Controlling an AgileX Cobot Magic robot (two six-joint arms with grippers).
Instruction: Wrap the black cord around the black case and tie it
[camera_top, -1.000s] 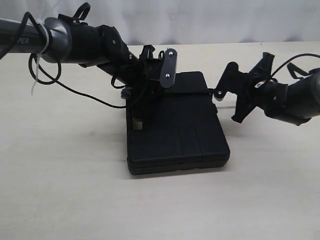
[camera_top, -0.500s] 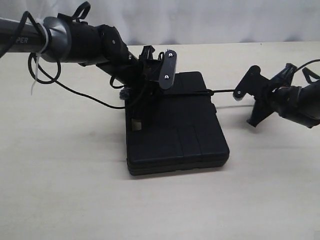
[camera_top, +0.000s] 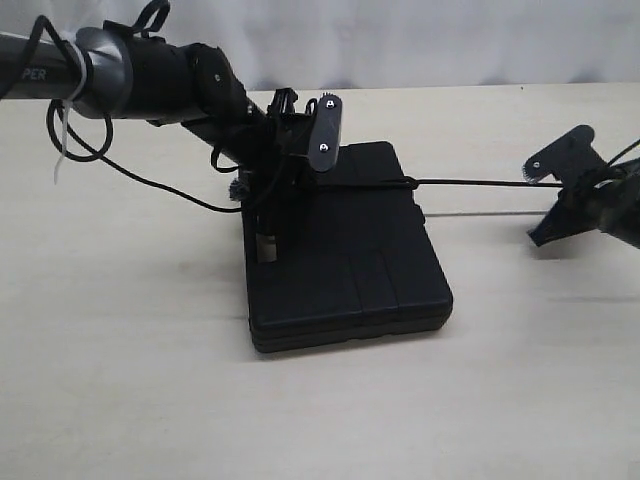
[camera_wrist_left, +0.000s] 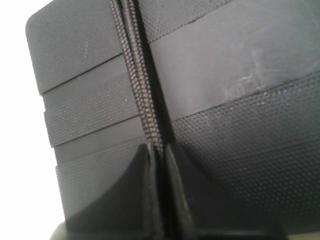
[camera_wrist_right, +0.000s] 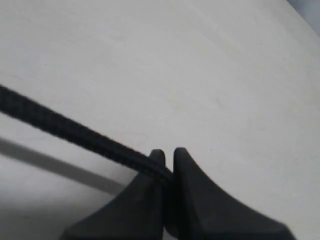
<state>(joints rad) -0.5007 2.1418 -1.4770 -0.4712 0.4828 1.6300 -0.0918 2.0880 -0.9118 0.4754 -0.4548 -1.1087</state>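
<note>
Near the middle of the pale counter (camera_top: 150, 380) the black case (camera_top: 345, 265) lay flat. The black cord (camera_top: 470, 182) crossed its far end, left the edge nearest the right arm and ran in a straight, tight line above the counter out to the right claw (camera_top: 535, 180). That claw stood well apart from the case, its tips pressed together on the cord with no gap to be seen. The left claw (camera_wrist_left: 161, 152) was down at the far left corner of the case, just above its lid, its two tips pinching a doubled run of the braid that lay against the ribbed surface.

To my eye the wrap was already on and the step in hand was the tightening. Each claw held one part of the cord and the two pulled against each other across the case. Where the cord met the case's edge it seemed to bunch, perhaps a crossing or the start of a knot, though I could not tell for sure. The next move would be for both claws to open and let the cord go. Both pinches could ease now that the cord was drawn tight.
</note>
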